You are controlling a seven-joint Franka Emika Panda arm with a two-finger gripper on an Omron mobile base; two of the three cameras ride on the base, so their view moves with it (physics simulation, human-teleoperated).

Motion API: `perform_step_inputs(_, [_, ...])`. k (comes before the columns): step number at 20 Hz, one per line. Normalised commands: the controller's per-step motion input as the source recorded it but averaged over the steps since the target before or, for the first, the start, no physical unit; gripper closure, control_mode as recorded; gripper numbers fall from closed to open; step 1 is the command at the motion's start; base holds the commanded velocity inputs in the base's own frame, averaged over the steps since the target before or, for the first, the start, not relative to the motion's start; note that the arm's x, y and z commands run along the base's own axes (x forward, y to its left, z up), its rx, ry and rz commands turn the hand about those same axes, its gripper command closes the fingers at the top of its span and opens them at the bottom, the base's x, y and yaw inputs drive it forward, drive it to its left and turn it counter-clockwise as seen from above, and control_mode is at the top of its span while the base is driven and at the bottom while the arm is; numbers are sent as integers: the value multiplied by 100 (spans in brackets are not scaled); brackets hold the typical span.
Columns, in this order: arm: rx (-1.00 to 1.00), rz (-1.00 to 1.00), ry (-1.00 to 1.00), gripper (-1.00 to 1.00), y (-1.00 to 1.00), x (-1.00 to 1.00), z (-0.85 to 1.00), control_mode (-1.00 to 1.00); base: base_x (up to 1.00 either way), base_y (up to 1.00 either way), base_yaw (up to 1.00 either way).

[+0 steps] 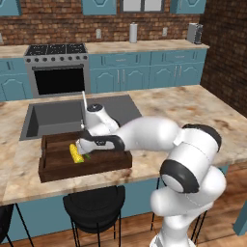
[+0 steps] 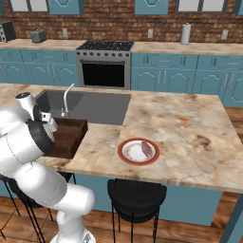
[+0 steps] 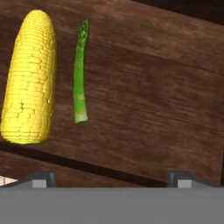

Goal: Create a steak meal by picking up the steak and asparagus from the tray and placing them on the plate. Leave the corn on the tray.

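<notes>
The steak (image 2: 147, 150) lies on the round white plate (image 2: 122, 153) with a red-brown rim, on the counter to the right of the sink. On the floor of the dark wooden tray (image 3: 153, 96) the yellow corn (image 3: 30, 78) and the thin green asparagus (image 3: 79, 74) lie side by side, apart from each other. My gripper (image 3: 112, 179) hovers over the tray, open, with nothing between its fingertips (image 3: 43, 178); the asparagus lies ahead and to the left of it. In the left base view the gripper (image 1: 83, 148) sits low over the tray (image 1: 58, 166), just beside the corn (image 1: 75, 153).
A grey sink basin (image 1: 53, 118) with a faucet (image 1: 84, 103) lies right behind the tray. Black stools (image 1: 94, 205) stand under the counter's front edge. A stove (image 1: 57, 67) and blue cabinets line the back wall.
</notes>
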Motion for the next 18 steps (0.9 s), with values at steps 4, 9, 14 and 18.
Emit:
perform_step_inputs(4, [3,0,0,-100,2,31,-34,-100,0,0,0])
perform_step_inputs(9, [3,0,0,-100,14,36,-26,-100,0,0,0])
perform_step_inputs(14, [0,0,0,-100,31,33,-17,-100,0,0,0])
perform_step_inputs(18, [0,0,0,-100,26,32,-22,-100,0,0,0])
